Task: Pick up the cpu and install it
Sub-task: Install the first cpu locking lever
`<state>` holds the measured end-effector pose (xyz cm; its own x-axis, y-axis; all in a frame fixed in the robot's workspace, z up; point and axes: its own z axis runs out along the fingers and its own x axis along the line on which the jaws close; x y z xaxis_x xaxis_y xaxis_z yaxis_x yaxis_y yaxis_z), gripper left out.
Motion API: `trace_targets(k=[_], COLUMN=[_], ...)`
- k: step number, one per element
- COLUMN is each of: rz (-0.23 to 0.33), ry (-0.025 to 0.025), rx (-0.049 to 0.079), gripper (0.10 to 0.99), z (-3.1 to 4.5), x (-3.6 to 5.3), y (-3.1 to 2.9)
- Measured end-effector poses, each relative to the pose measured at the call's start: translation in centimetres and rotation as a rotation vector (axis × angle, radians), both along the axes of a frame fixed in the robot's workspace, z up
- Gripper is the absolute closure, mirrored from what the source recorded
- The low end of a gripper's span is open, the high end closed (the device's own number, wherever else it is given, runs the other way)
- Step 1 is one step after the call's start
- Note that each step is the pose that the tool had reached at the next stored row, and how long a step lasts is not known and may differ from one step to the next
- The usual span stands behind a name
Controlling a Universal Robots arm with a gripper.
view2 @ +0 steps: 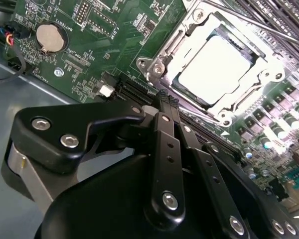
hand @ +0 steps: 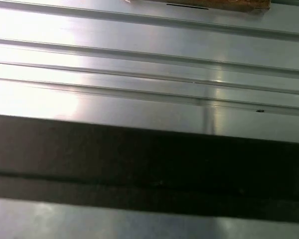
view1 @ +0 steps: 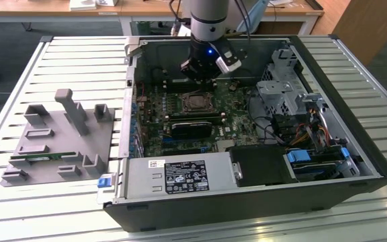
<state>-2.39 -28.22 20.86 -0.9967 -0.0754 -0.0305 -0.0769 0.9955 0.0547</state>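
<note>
1. As the cpu (view2: 217, 67) already lies inside its socket on the motherboard (view2: 89, 50), the step in hand reads, by judgement, as the tail end of installation: placing looks done and the chip is released.
2. Gripper (view2: 164, 99): fingers drawn together, nothing held between them. In the exterior view it hangs inside the open computer case (view1: 247, 212).
3. Position of cpu: just beyond the fingertips and below them, apart from them, not touching. In the exterior view the cpu (view1: 195, 102) sits directly under the gripper (view1: 203, 75), near it.
4. Appearance of cpu: 1 small flat square, pale silver-grey top, bright with glare in the second wrist view, so no surface detail can be told. It looks level and square to the socket, with no corner visibly raised.
5. Socket frame (view2: 154, 69): bright metal surround with screws at the corners, closing round all 4 sides of the chip. Whether the retention lever is latched cannot be told.
6. Requirement, by judgement: any motion from here has to keep the fingertips off the chip's top and clear of the frame, since a sideways nudge could unseat it.
7. Elsewhere: 1 grey tray (view1: 52, 146) stands on the slatted table (view1: 79, 55), well apart from the gripper, outside the case.
</note>
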Motion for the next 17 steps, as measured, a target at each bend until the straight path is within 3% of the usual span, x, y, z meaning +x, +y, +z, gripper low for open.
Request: trace_targets(k=[12,17], rz=[0.000,0.000], ry=[0.0011,0.0011], rx=[-0.002,-0.024], gripper=[0.980,0.980], z=[-0.71,-0.71], x=[0.16,0.16], y=[0.00,0.01])
